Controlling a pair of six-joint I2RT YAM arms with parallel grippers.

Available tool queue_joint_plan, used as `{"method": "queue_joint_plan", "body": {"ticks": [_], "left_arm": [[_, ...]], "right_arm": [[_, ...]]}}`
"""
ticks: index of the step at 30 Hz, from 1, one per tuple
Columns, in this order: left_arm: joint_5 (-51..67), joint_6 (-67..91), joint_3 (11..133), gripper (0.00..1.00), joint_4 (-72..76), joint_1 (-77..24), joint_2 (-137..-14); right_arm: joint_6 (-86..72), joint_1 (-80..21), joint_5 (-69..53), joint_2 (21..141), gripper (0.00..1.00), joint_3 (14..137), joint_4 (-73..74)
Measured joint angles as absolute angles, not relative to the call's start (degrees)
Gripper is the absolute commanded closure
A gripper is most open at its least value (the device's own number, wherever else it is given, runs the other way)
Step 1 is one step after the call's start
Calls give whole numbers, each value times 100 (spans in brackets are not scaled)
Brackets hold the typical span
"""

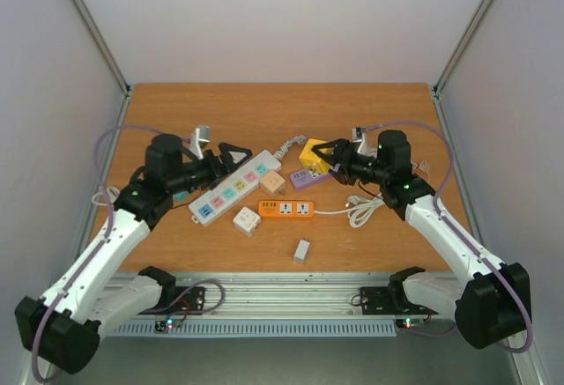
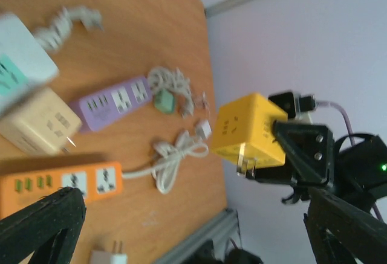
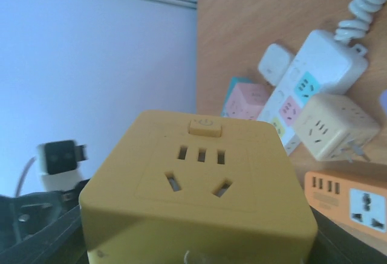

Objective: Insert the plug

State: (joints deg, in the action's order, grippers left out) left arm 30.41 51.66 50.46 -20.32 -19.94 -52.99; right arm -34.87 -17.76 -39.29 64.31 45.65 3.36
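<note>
Yellow cube plug [image 2: 248, 131] between right fingers [image 2: 307, 150]

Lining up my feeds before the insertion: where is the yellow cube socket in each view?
Top external: yellow cube socket, right of centre.
Left wrist: yellow cube socket right of centre, raised.
Right wrist: yellow cube socket fills lower middle.
Shared landmark: orange power strip.

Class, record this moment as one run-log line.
left end effector: open, empty | right end effector: shut on yellow cube socket, raised
</note>
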Motion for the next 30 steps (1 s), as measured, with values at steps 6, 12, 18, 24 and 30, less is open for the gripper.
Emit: {"method": "queue_joint_plan", "body": {"ticks": [6, 12, 18, 24, 30], "left_arm": [[3135, 5784, 4766, 1, -1107, -2978, -5889], [2969, 6324, 4766, 1, 191, -3754, -6613], [2484, 7159, 4366, 2, 1417, -4099, -6864], [2062, 7730, 4296, 1, 1868, -4195, -6847], [1671, 8167, 4285, 2, 1970, -4222, -6772]], "right_arm": [[-4110, -1975, -4211, 6326, 38, 4147, -530], [-4609, -2108, -4416, 6418, 38, 3994, -1243], [-4901, -2115, -4530, 6427, 38, 3999, -1538], [-5242, -2128, -4604, 6427, 38, 3997, -1815], [-5509, -2265, -4595, 6405, 38, 3997, -2152]]}}
